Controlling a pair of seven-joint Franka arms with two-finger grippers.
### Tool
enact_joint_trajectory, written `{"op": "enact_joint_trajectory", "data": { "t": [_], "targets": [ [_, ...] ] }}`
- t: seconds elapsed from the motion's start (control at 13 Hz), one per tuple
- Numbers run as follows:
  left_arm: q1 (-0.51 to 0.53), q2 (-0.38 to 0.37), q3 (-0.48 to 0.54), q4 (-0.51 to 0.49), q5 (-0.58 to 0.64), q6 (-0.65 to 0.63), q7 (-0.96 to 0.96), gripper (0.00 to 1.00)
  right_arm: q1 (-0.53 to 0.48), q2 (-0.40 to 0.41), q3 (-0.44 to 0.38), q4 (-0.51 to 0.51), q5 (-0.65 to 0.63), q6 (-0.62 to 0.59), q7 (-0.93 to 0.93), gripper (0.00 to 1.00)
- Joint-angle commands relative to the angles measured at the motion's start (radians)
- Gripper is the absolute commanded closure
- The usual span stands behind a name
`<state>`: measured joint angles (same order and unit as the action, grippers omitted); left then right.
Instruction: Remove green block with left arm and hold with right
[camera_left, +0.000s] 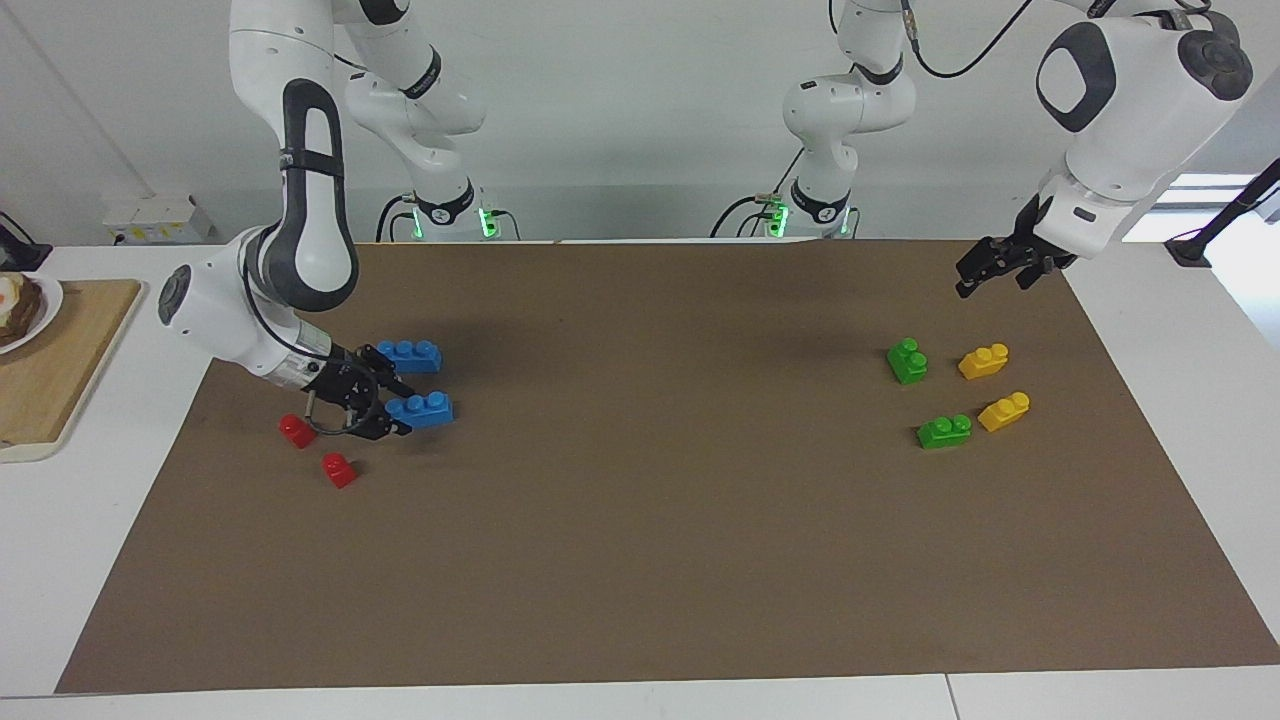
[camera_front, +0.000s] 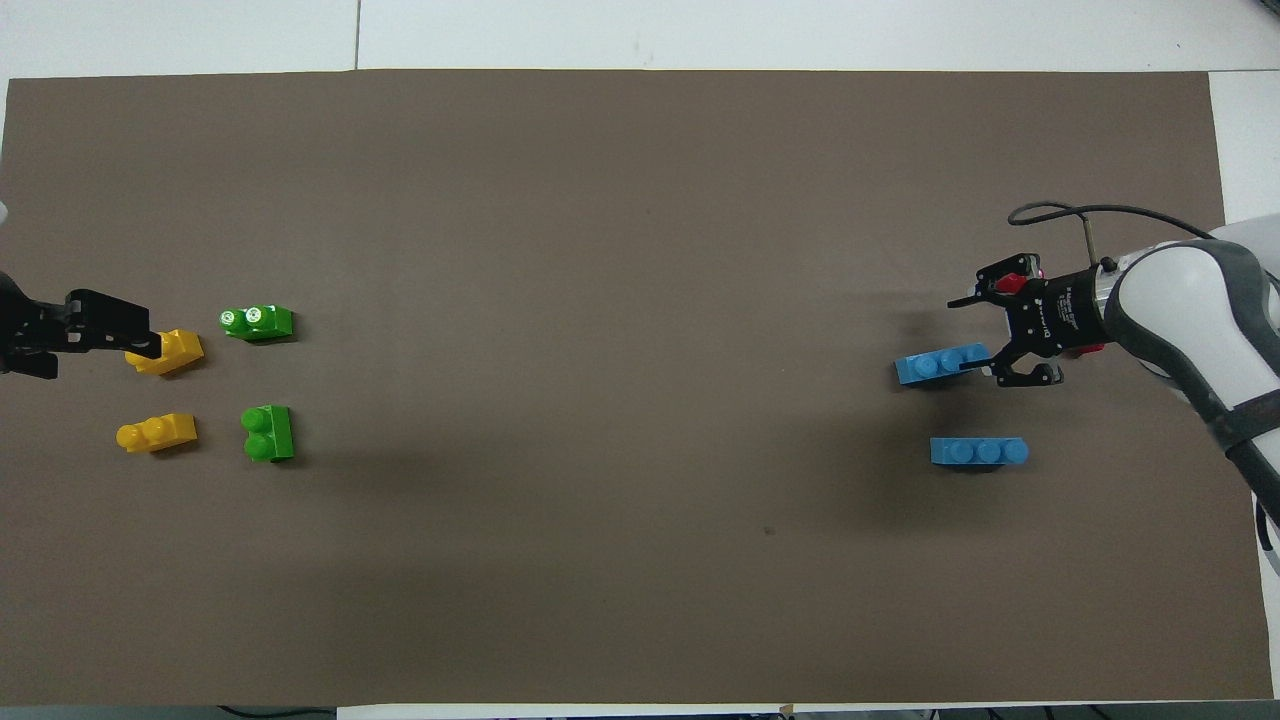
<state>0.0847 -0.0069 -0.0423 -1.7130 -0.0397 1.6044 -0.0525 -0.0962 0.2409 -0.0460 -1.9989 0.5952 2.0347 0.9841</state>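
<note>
Blocks – 2 green (camera_left: 908, 360), 2 yellow (camera_left: 984, 361), 2 blue (camera_left: 411, 355), 2 red (camera_left: 296, 430); mat (camera_left: 640, 560) brown.

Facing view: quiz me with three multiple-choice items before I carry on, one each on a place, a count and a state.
1. Where is the left gripper?
A. Raised over the mat, touching no brick.
B. Down on a green block.
C. Beside the red bricks.

2. How many green blocks lie on the mat?
A. One.
B. Two.
C. Three.

3. What is the state of the right gripper?
A. Open, beside a blue brick.
B. Shut on a red brick.
C. Lifted, carrying a green block.

Answers:
1 A, it hangs in the air, empty.
2 B, the nearer green block and the farther green block.
3 A, its fingers stand apart at the brick's end.
</note>
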Motion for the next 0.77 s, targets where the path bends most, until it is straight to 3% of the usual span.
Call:
{"op": "enact_joint_trajectory", "data": {
  "t": [0.0,0.31,0.69],
  "targets": [
    [-0.035,0.097,0.028,0.137,0.000,-0.076,0.003,0.00,-0.011,-0.008,0.003,0.035,-0.018,-0.047,0.042,0.24],
    [-0.054,0.062,0.048,0.090,0.004,-0.093,0.002,0.00,-0.008,-0.025,0.002,0.124,-0.055,-0.117,0.067,0.23],
    [-0.138,0.013,0.110,0.024,0.004,-0.092,0.002,0.00,0.001,-0.043,0.012,0.268,-0.199,-0.206,0.047,0.03]
  ]
}}
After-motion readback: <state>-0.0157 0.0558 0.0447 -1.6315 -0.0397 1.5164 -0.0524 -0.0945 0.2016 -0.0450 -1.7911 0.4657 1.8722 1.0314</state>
